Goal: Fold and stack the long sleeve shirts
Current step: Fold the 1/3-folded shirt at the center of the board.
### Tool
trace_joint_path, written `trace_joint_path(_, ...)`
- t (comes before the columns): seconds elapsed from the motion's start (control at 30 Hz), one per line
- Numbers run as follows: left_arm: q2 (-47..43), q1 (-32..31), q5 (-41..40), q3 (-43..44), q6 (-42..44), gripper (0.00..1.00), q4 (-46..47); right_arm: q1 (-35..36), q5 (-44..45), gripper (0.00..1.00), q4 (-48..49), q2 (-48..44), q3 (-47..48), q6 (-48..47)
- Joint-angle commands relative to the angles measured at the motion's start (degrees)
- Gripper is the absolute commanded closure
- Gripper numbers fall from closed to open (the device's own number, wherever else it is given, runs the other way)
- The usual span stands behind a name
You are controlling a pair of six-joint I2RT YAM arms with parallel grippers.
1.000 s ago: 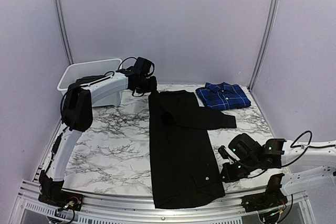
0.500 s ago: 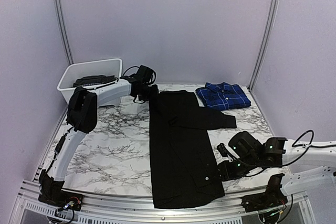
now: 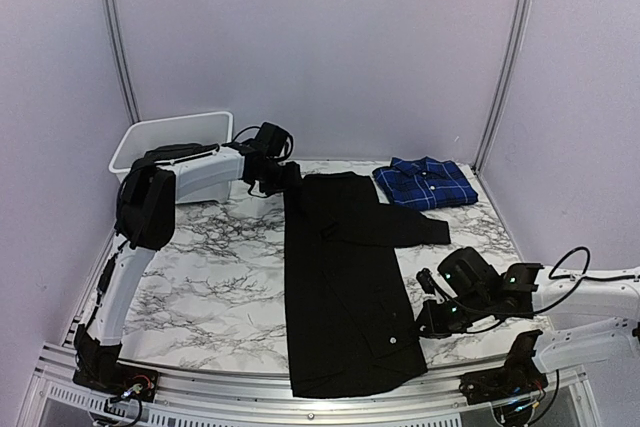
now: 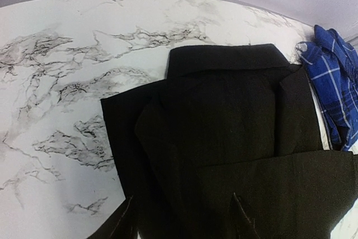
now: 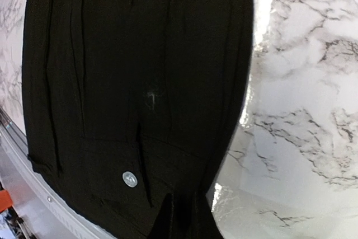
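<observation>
Now the left hand (image 3: 285,179) is low at the far left corner of the black shirt (image 3: 340,277), beside the collar. In the left wrist view its two dark fingertips (image 4: 124,223) stand well apart at the bottom of the frame, with the black cloth between and under them and nothing pinched. The right hand (image 3: 425,319) is at the right edge of the black shirt, near the hem. In the right wrist view its dark fingers are hard to separate from the dark cloth at the bottom of the frame, so I cannot tell if they are together or apart.

The black shirt lies flat as a long narrow strip, from the far side of the surface (image 3: 210,267) to the near edge. It is soft matte cloth with fine lengthwise wrinkles. One sleeve is folded across it and reaches out to the right. The collar is folded flat with sharp corners. Near the hem a small round pale button (image 5: 130,179) sits on the placket.

Behind and to the right of the black shirt lies the blue plaid shirt (image 3: 425,183), folded into a small rectangle, dark blue with thin white lines, just beside the black collar. The surface under both is smooth white marble with grey veins. To the far left of the black shirt stands a white plastic bin (image 3: 170,147) with straight walls.
</observation>
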Motion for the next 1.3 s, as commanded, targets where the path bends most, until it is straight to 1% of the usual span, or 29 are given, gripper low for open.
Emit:
trace_joint_path(0.0,-7.5,-0.5,1.6,-4.1,0.1,0.42,0.5,0.0,-1.5,1.0,0.5,-0.4,1.3,0.7)
trace_joint_path(0.2,-14.3,-2.1,4.3,-13.2,-1.9,0.4,0.5,1.7,-2.0,1.0,-2.7,-2.2,1.9,2.4)
trace_joint_path(0.33,-18.5,-4.2,5.6,-20.1,-2.1,0.37,0.5,1.9,-1.5,1.0,-6.0,-2.5,2.6,1.3)
trace_joint_path(0.37,-19.4,-4.8,5.8,-21.6,-2.1,0.37,0.5,1.9,-1.9,0.98,-5.5,-2.2,2.2,1.2)
trace_joint_path(0.4,-20.2,-5.5,5.9,-23.2,-2.0,0.37,0.5,1.9,-2.4,0.93,-4.7,-2.0,2.0,1.3)
trace_joint_path(0.43,-21.1,-6.0,5.9,-24.7,-2.1,0.37,0.6,1.9,-3.1,0.89,-3.9,-1.6,1.8,1.5)
trace_joint_path(0.67,-25.6,-8.5,8.2,-32.2,-3.1,0.37,2.7,1.9,-5.0,0.81,2.8,1.5,0.3,3.1)
trace_joint_path(0.77,-26.9,-10.0,9.0,-35.0,-3.6,0.37,3.3,1.9,-4.7,0.82,4.5,1.7,-0.4,4.3)
trace_joint_path(0.93,-28.6,-12.0,9.7,-40.1,-4.7,0.41,4.3,1.9,-2.9,0.84,3.7,0.6,0.1,5.2)
trace_joint_path(0.97,-28.8,-12.2,10.0,-41.5,-5.0,0.42,4.7,1.8,-2.8,0.86,4.1,0.7,-0.2,5.3)
trace_joint_path(1.0,-28.9,-12.4,10.4,-42.7,-5.3,0.42,5.3,1.8,-2.9,0.9,4.6,0.9,-0.6,5.4)
trace_joint_path(1.03,-29.0,-12.5,10.7,-43.8,-5.7,0.44,5.8,1.8,-3.3,0.97,5.2,1.3,-0.8,5.4)
trace_joint_path(1.07,-29.0,-12.6,11.0,-44.8,-6.0,0.46,6.3,1.8,-3.7,1.0,5.6,1.6,-0.8,5.4)
trace_joint_path(1.27,-28.5,-12.7,11.0,-47.6,-6.8,0.49,6.7,4.2,-4.9,1.0,4.8,0.1,0.2,6.7)
